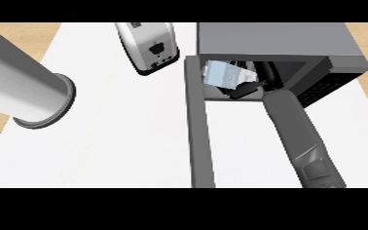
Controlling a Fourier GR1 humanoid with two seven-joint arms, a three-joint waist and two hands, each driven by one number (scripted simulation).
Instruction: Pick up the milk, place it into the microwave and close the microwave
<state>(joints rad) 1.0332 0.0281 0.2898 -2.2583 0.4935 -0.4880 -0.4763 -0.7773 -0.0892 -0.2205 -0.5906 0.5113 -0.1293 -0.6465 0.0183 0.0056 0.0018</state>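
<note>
The milk (224,73), a pale blue and white carton, is inside the open mouth of the grey microwave (273,39) at the upper right. My right hand (248,86) reaches into the cavity and is curled round the carton's near side, partly hidden in the dark interior. Its grey forearm (298,136) runs in from the lower right. The microwave door (200,136) stands wide open and stretches toward me as a long grey slab to the left of that arm. No left hand shows.
A silver toaster (147,46) stands on the white counter (122,141) just left of the microwave. A thick grey cylinder with a flanged end (32,92) comes in from the left edge. Wooden floor shows beyond the counter's corners.
</note>
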